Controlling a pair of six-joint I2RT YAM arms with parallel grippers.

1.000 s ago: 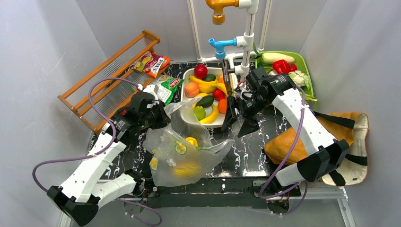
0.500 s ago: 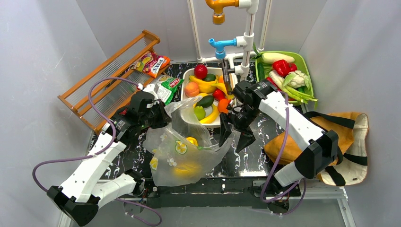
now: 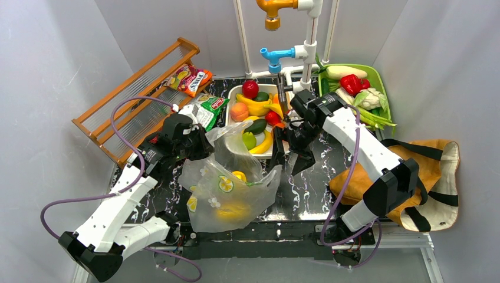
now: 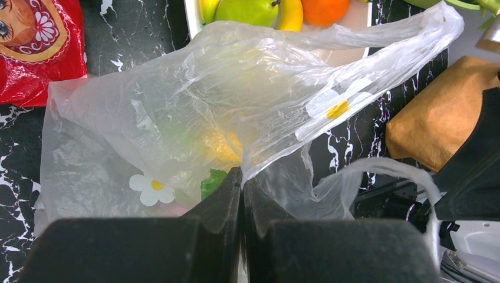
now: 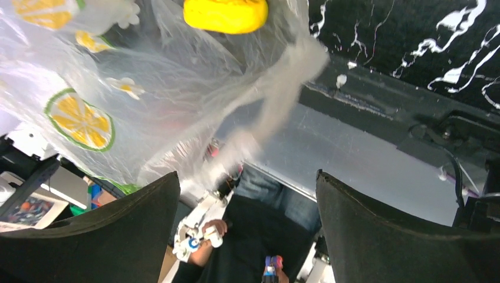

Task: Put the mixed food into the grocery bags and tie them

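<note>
Dimly, yellow fruit [image 3: 233,210] through bag [image 3: 259,188]

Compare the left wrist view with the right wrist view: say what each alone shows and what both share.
Only the left wrist view: the red snack packet, the tan tote, an orange, and the left tool shut on the clear plastic bag. Only the right wrist view: a lemon-slice print and the open, empty right tool. Both: the bag, its white flowers, and yellow food inside.

My arms [image 3: 118,212] are white with black joints and purple cables [image 3: 124,112]. My left claw [image 4: 242,191] and right claw [image 5: 247,233] are black.
</note>
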